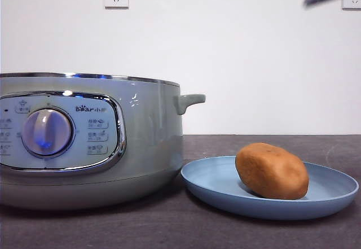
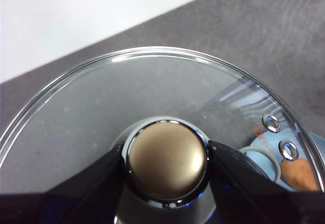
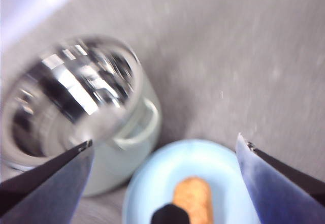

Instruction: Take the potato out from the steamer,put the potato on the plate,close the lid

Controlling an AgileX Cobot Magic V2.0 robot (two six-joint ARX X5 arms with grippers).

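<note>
Glass lid (image 2: 152,107) hangs above the steamer (image 1: 84,142), its knob clamped by the left gripper (image 2: 165,165); right gripper (image 3: 162,153) gapes empty over potato (image 1: 272,170) on plate (image 1: 214,184)

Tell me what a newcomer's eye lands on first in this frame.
Probably the potato, lying on the plate beside the open steamer. Next, the lid, held high above the steamer with the left end effector shut on its knob. The right end effector, jaws wide open, hangs above the plate.
</note>
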